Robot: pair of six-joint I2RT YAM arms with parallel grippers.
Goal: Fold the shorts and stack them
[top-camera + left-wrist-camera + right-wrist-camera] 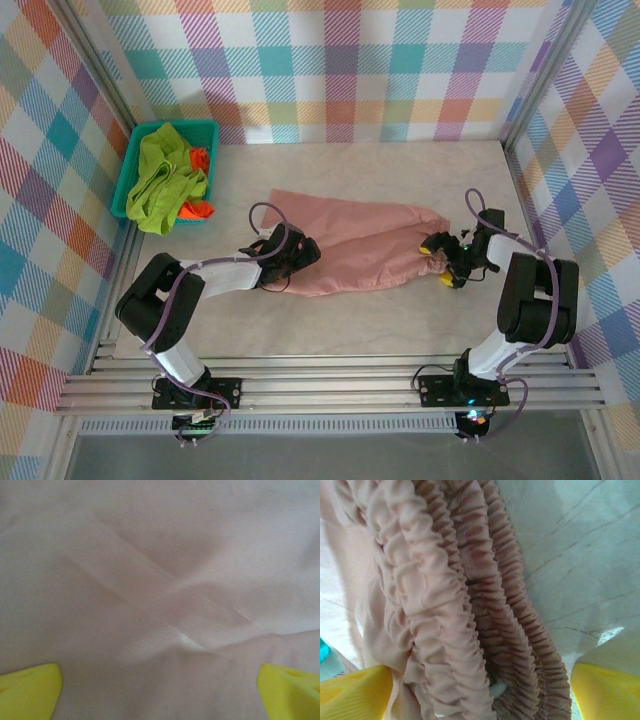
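Two claws flank the pink shorts spread on the tabletop; green shorts and orange shorts fill the basket. Left claw gapes over smooth fabric. Right claw open, straddling the waistband.

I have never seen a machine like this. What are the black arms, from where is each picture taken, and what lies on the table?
These are two robot arms fixed at the near edge of a pale marble-look table. One picture looks down from above. The other two come from small cameras on the wrists, so the yellow fingertips appear at the bottom. The dusty pink cloth shorts lie spread on the table. The left hand is open over their smooth fabric; the right hand is open at their gathered elastic waistband. Neither grips anything. A teal plastic mesh basket in the far left corner holds lime green shorts and bright orange shorts.
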